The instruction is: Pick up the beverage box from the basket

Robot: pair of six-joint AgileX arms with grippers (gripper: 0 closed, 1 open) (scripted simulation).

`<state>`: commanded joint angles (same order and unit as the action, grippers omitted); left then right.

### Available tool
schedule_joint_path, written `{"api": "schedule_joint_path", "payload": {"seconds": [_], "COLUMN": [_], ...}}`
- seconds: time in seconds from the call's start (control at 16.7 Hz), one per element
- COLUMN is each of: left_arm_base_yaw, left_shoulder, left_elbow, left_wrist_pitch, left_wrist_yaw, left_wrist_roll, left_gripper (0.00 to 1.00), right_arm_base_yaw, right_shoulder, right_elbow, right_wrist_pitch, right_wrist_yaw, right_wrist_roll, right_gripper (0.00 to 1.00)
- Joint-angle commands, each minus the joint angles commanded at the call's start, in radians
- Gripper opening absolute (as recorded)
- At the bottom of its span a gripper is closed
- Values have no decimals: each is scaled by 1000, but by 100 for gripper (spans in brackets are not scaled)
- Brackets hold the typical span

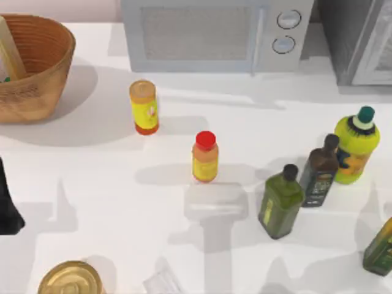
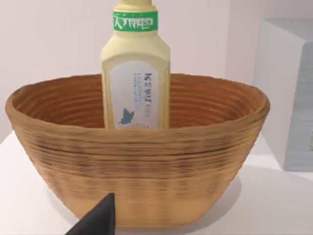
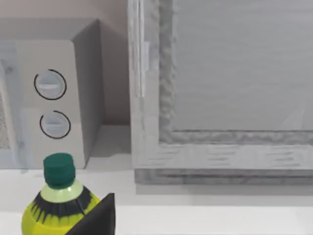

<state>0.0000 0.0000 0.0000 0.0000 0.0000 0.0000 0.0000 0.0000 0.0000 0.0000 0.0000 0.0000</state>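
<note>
Currently: beverage box (image 2: 135, 73) is standing upright inside the basket (image 2: 142, 166), untouched.

Item one, the basket (image 1: 37, 67), is sitting at the upper left of the top view, the carton's edge showing at the frame's left border. Item two, my left gripper (image 1: 7, 205), is hovering at the left edge, lower down, well apart from the basket; I cannot tell how its fingers are standing. Approach, grasp and lift are all remaining. My right arm is idling near the microwave (image 3: 54, 93).

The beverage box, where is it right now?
The beverage box stands upright inside the basket at the table's far left corner in the top view.
</note>
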Motion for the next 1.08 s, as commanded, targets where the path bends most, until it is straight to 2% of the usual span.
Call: {"api": "schedule_joint_path", "payload": {"seconds": [0.24, 0.48, 0.72, 1.08], "left_arm_base_yaw": [2, 15, 38, 86], "left_shoulder": [31, 221, 560, 1195], "left_elbow": [12, 83, 198, 407], "left_wrist_pitch": [25, 163, 384, 777], "left_wrist_yaw": [5, 34, 77, 142], "left_wrist_roll": [0, 3, 8, 15], "left_gripper": [100, 100, 100, 100], "right_arm_base_yaw": [0, 0, 0, 0], "right_shoulder": [0, 0, 0, 0], "right_elbow": [0, 0, 0, 0], "right_wrist_pitch": [0, 0, 0, 0], "right_wrist_yaw": [0, 0, 0, 0], "right_wrist_roll": [0, 0, 0, 0], "right_gripper": [100, 100, 100, 100]}}
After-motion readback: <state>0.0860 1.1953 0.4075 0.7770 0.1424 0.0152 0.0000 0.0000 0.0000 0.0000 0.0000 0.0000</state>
